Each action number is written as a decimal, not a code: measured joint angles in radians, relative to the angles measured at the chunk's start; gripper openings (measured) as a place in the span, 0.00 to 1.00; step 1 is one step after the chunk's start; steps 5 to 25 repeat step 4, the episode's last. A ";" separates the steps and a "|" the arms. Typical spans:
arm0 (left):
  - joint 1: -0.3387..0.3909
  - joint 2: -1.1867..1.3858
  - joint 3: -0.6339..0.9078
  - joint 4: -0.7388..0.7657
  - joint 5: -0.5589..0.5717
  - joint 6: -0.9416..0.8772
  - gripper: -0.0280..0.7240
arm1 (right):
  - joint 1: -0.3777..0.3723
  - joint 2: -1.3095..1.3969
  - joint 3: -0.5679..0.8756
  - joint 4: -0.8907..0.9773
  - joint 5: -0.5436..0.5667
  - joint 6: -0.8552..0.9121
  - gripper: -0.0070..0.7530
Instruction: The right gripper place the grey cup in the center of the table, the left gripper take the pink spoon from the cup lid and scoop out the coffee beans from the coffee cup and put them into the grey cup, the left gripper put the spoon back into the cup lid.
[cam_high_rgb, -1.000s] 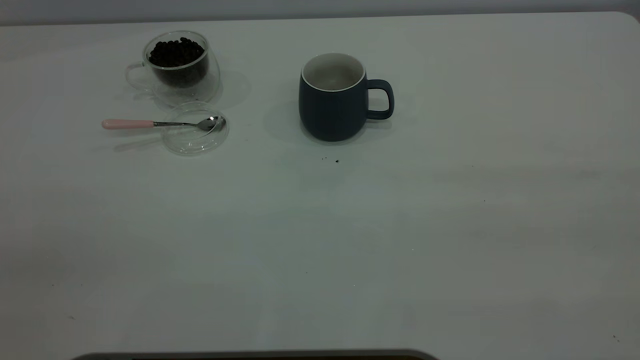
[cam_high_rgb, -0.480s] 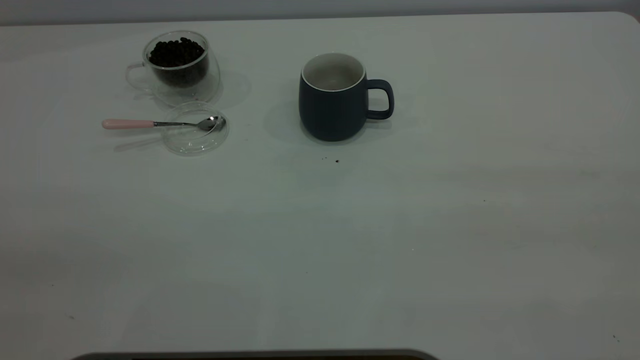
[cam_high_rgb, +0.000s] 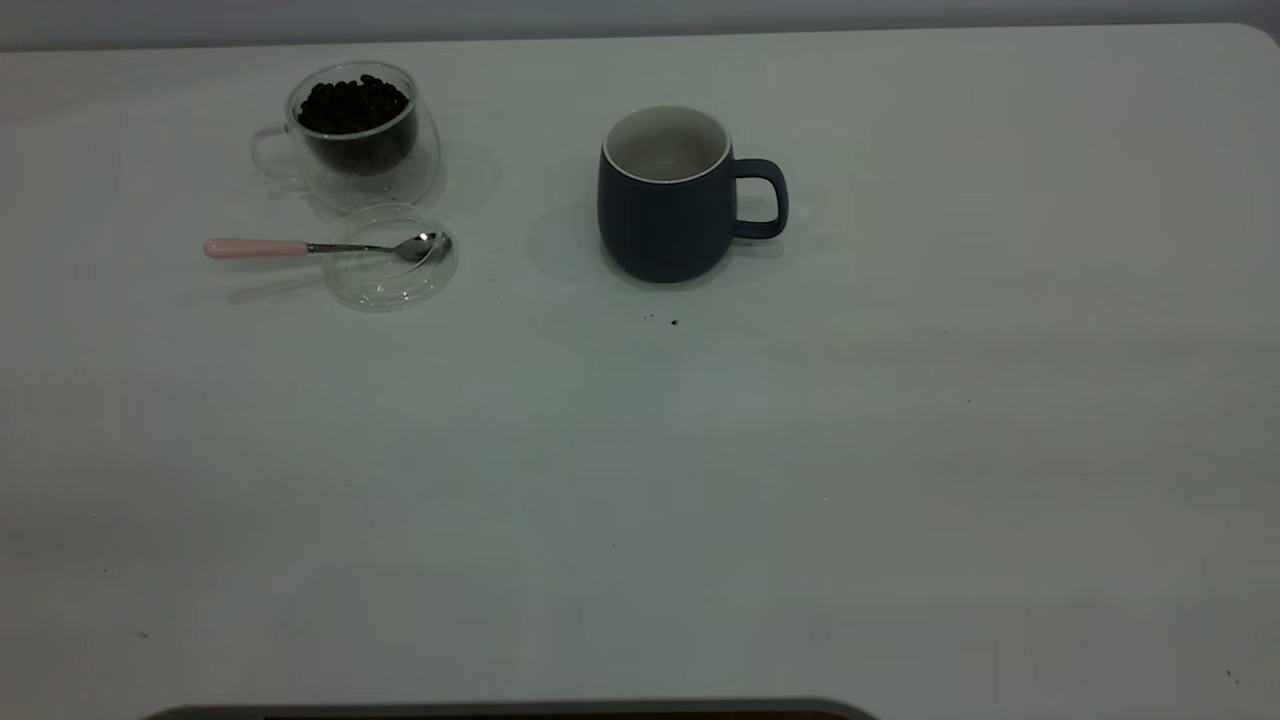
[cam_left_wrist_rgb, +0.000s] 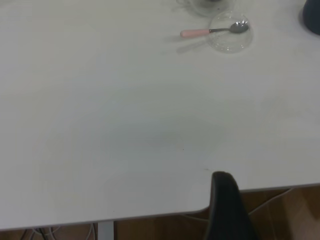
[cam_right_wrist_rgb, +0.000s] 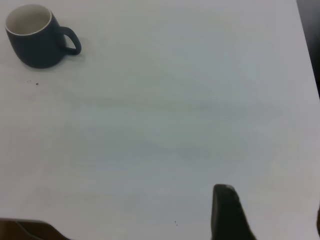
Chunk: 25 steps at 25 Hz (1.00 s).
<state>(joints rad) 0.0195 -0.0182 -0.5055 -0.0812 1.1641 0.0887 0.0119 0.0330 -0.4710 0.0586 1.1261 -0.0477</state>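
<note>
The grey cup (cam_high_rgb: 665, 200) stands upright near the far middle of the table (cam_high_rgb: 700, 480), handle to the right; it also shows in the right wrist view (cam_right_wrist_rgb: 35, 37). The coffee cup (cam_high_rgb: 360, 135) with coffee beans (cam_high_rgb: 352, 105) stands at the far left. In front of it lies the cup lid (cam_high_rgb: 395, 275), with the pink spoon (cam_high_rgb: 255, 248) resting its bowl in the lid. Lid (cam_left_wrist_rgb: 230, 40) and spoon (cam_left_wrist_rgb: 197, 33) show far off in the left wrist view. Left gripper (cam_left_wrist_rgb: 270, 200) and right gripper (cam_right_wrist_rgb: 270, 210) are open, empty, near the table's front edge, out of the exterior view.
A few dark crumbs (cam_high_rgb: 673, 322) lie just in front of the grey cup. The table's front edge and rounded corner (cam_left_wrist_rgb: 200, 210) show in the left wrist view, with floor below. A dark rim (cam_high_rgb: 500, 712) runs along the bottom of the exterior view.
</note>
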 joint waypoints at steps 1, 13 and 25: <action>0.000 0.000 0.000 0.000 0.000 0.000 0.71 | 0.000 0.000 0.000 0.000 0.000 0.000 0.60; 0.000 0.000 0.000 0.000 0.000 0.000 0.71 | 0.000 0.000 0.000 0.000 0.000 0.000 0.60; 0.000 0.000 0.000 0.000 0.000 0.000 0.71 | 0.000 0.000 0.000 0.000 0.000 0.000 0.60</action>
